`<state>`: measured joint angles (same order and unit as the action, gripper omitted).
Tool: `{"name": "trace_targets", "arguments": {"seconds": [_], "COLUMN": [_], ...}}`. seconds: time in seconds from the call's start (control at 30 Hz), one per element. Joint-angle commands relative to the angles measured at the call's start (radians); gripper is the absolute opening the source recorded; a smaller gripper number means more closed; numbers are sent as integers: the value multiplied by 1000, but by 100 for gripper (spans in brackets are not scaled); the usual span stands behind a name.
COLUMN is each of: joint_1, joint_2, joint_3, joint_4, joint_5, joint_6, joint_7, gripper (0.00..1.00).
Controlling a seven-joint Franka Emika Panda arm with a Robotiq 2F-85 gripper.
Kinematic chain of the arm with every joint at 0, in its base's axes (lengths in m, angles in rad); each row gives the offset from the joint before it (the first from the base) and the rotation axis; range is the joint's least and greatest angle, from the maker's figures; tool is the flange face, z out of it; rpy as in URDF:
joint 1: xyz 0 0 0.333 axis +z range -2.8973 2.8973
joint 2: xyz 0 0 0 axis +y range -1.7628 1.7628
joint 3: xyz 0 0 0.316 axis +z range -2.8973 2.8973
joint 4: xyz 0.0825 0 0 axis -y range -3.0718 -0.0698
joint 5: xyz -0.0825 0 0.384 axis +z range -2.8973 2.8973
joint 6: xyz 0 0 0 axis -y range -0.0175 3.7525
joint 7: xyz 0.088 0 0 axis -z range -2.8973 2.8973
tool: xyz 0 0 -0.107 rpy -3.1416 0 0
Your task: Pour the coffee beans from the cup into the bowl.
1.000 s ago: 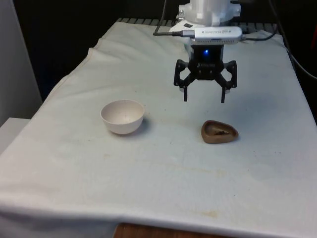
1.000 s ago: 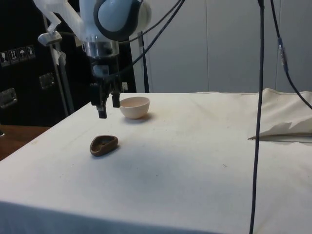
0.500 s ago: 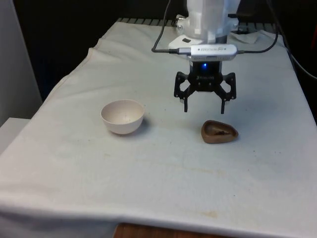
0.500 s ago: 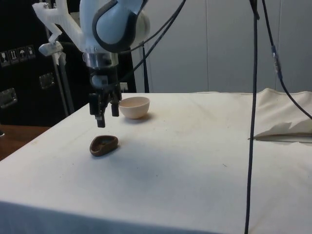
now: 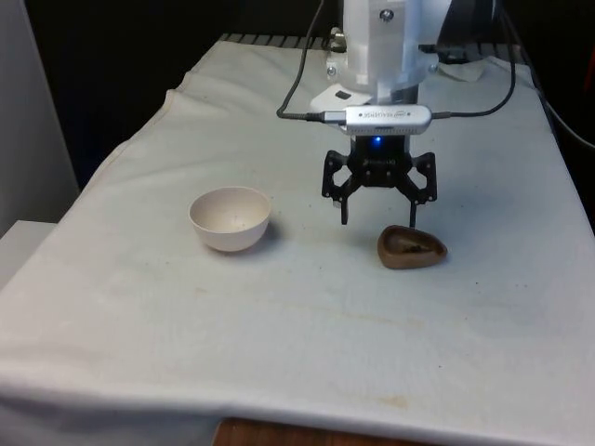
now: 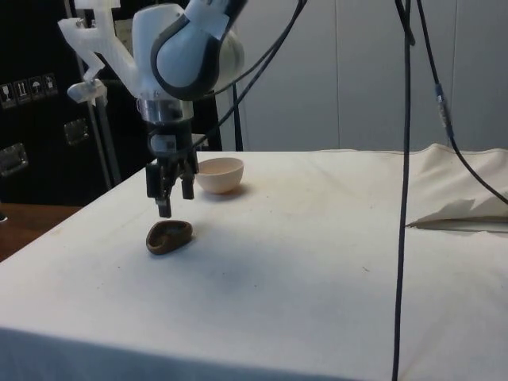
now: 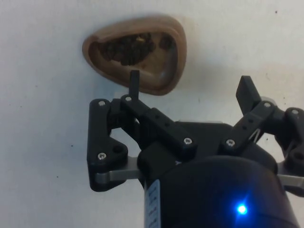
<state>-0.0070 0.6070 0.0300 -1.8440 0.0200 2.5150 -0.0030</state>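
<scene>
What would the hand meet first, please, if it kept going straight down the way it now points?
Probably the brown cup: the open hand hangs just above its rim, one finger over the edge beside the coffee beans. The other finger looks set for the cloth.

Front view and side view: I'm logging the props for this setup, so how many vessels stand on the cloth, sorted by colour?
Cream: 1, the bowl, sitting toward the front view's left.
Brown: 1, the cup holding coffee beans, just below the open pincer.
Total: 2 vessels.
</scene>
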Motion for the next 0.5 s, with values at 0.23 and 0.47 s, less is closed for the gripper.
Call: {"name": "trace_targets", "arguments": {"seconds": [0.23,0.47], "joint_1": [-11,-16], "joint_2": [32,48], "joint_3": [14,14], "joint_4": [18,22], "joint_5": [25,72], "joint_6": [20,36], "joint_7": [-19,-59], "gripper": [100,100]}}
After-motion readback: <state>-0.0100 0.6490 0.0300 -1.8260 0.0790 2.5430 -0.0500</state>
